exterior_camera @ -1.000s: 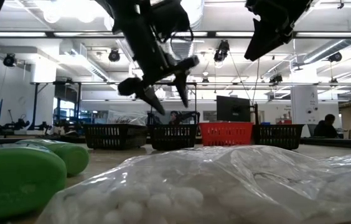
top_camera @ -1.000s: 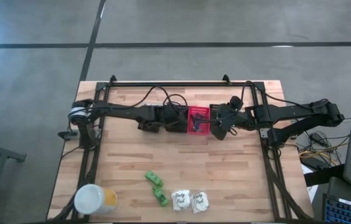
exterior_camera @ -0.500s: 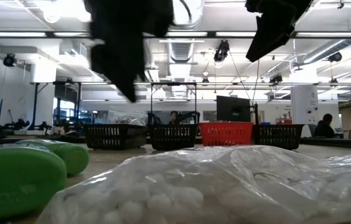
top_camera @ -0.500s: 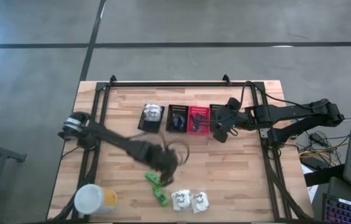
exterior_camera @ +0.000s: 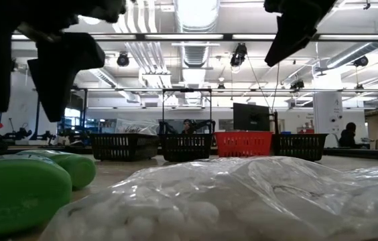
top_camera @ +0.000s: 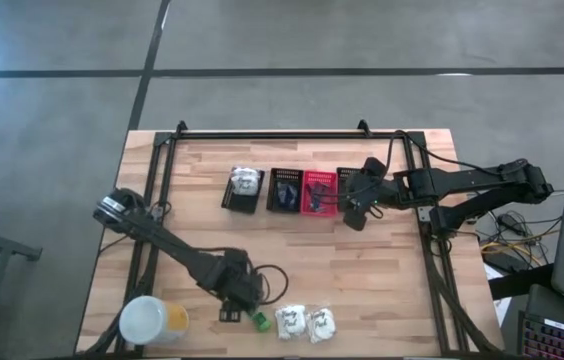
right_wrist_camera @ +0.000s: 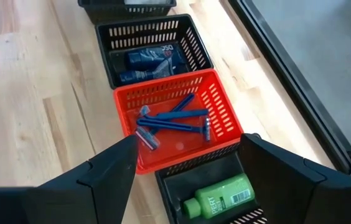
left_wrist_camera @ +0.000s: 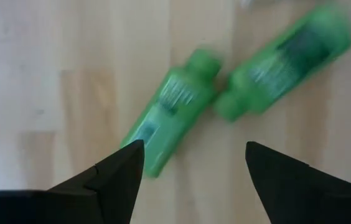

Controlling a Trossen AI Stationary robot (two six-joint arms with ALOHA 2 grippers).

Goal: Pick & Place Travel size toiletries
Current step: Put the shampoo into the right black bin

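Fingers of the left gripper (left_wrist_camera: 191, 165) are spread wide and empty, now hovering over two green bottles (left_wrist_camera: 172, 109) at six o'clock on the tabletop (top_camera: 382, 270), having swung down from the baskets (top_camera: 243, 190); the next pick is starting. Right gripper (right_wrist_camera: 185, 168) is waiting open over the rightmost black basket.

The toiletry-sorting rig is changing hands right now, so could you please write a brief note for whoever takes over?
Left gripper: open, empty, above the two green bottles at the table's near edge.
Right gripper: open, empty, hovering over the basket row at the far side.
Done: a white packet in the leftmost black basket; dark tubes in the next black basket; razors in the red basket; one green bottle in the rightmost black basket.
Left: the two green bottles and two white packets beside them. The yellow container stands at the near left corner.
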